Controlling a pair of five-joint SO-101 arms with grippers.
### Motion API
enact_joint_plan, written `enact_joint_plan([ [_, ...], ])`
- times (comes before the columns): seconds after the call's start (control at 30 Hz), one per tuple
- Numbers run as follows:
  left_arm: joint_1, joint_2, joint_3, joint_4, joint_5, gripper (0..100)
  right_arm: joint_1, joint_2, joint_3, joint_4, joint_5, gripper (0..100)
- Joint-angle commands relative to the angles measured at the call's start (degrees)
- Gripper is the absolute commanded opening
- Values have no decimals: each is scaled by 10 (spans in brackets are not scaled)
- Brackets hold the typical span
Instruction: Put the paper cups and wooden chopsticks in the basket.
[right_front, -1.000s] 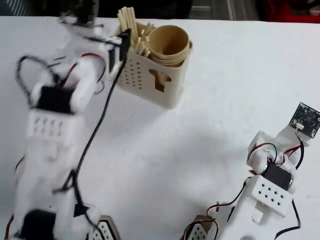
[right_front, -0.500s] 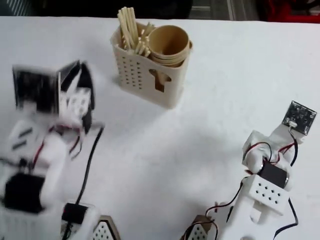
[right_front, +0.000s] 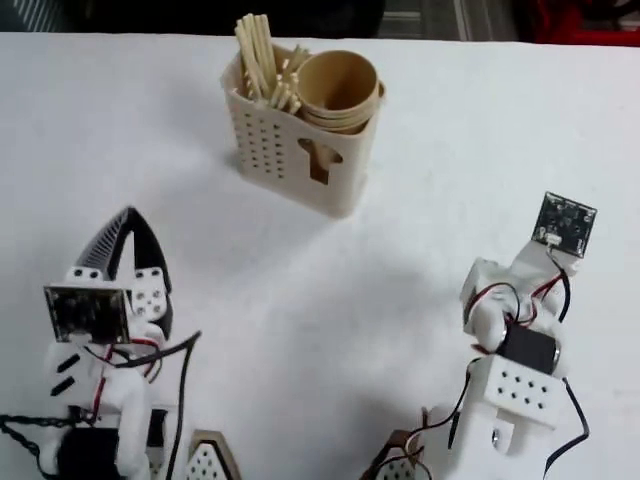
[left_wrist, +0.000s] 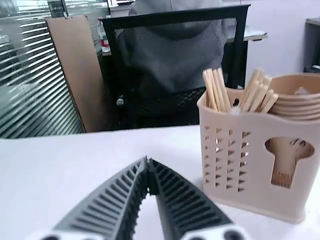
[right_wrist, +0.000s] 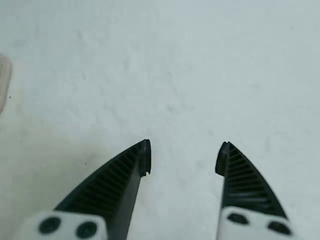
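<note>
Wooden chopsticks and paper cups half-hidden in basket; left hand pressed together, right hand spread.

Basket stands far on the counter, cups and chopsticks filling its top. Room to pass lies all around it.

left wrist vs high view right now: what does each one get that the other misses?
Extra in the left wrist view: a black mesh office chair, a brown cardboard panel and window blinds in the room behind. Extra in the high view: the right arm's white body and its wrist camera board. Shared: the beige perforated plastic basket holding the wooden chopsticks and stacked tan paper cups, the white table, and the left gripper, shut and empty.
</note>
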Motion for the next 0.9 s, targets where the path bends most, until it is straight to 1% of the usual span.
enact_joint_plan([
  [0.0, -4, -3, 30, -4, -6, 27, -34, -62, -2, 44, 7, 222],
  [0.07, -4, -3, 54, -4, -6, 27, -48, -102, 13, 61, 7, 222],
  [0.37, -4, -3, 119, -5, -7, 31, -126, -356, 142, 64, 8, 222],
  [0.43, -4, -3, 128, -5, -7, 31, -131, -413, 167, 64, 8, 222],
  [0.67, 0, -3, 180, -11, -7, 31, -133, -400, 169, 60, 8, 223],
  [0.8, 0, -3, 244, -66, -7, 31, -133, -407, 172, 61, 8, 223],
  [0.87, 0, 0, 269, -95, -7, 31, -152, -407, 179, 60, 8, 223],
])
